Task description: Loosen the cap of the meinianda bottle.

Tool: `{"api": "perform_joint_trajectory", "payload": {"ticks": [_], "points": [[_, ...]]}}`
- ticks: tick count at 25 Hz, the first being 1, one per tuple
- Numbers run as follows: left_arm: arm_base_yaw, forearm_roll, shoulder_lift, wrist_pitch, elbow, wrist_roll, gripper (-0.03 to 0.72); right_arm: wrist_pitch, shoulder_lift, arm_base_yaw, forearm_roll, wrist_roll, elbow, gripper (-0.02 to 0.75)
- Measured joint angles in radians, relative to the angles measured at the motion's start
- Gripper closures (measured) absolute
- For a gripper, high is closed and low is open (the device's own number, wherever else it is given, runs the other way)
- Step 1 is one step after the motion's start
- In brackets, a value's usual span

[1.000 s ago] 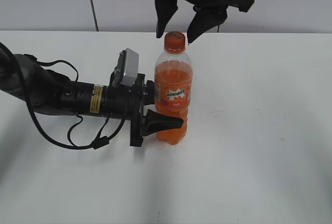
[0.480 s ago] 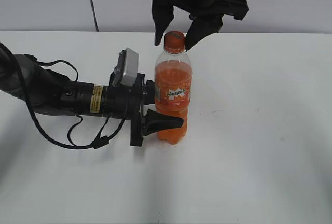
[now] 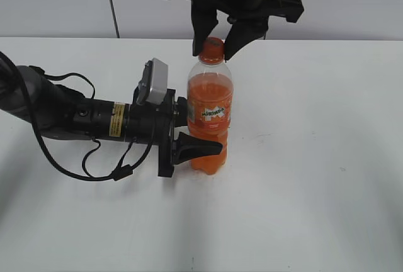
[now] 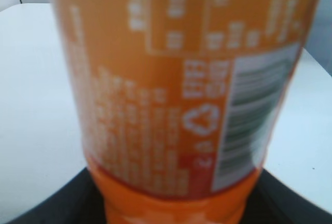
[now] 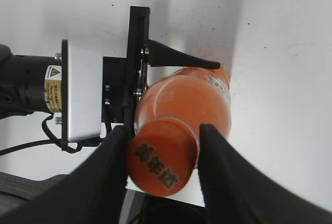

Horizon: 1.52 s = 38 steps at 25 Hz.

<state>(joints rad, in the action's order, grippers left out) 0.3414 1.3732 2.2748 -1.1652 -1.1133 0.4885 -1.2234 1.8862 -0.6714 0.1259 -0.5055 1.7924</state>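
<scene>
The meinianda bottle (image 3: pixel 210 118) stands upright on the white table, with orange liquid and a Mirinda label. My left gripper (image 3: pixel 200 138) reaches in from the left, lying level, and is shut on the bottle's lower body. The label (image 4: pixel 171 79) fills the left wrist view. My right gripper (image 3: pixel 215 44) hangs from above, its two black fingers pressed to either side of the orange cap (image 3: pixel 212 48). In the right wrist view the cap (image 5: pixel 161 159), with dark print on top, sits between the fingers of the right gripper (image 5: pixel 165 168).
The left arm (image 3: pixel 75 118), with its grey camera box (image 3: pixel 154 82) and cables, lies across the table's left half. The white table (image 3: pixel 315 158) extends to the right and front. A pale wall stands behind.
My right gripper has come down over the bottle's top and its fingers have narrowed onto the cap. The left gripper and bottle have not moved.
</scene>
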Motion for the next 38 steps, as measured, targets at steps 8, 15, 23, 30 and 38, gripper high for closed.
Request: {"api": "perform_joint_trajectory", "payload": {"ticks": [8, 15, 23, 30, 38], "points": [[0.0, -0.002, 0.0, 0.001, 0.0, 0.0, 0.285, 0.0, 0.0, 0.0, -0.001, 0.281, 0.0, 0.441], [-0.001, -0.001, 0.0, 0.001, 0.0, 0.001, 0.286, 0.001, 0.0, 0.0, -0.002, 0.608, 0.0, 0.458], [-0.001, 0.001, 0.0, -0.001, 0.0, -0.001, 0.288, 0.001, 0.0, 0.0, 0.007, 0.927, 0.0, 0.463], [-0.001, 0.003, 0.0, -0.001, 0.0, -0.005, 0.288, 0.001, 0.0, 0.0, 0.012, 1.19, 0.0, 0.463], [-0.002, 0.01, 0.0, -0.005, 0.0, -0.011, 0.288, -0.008, 0.0, 0.0, 0.025, 1.508, 0.0, 0.463]]}}
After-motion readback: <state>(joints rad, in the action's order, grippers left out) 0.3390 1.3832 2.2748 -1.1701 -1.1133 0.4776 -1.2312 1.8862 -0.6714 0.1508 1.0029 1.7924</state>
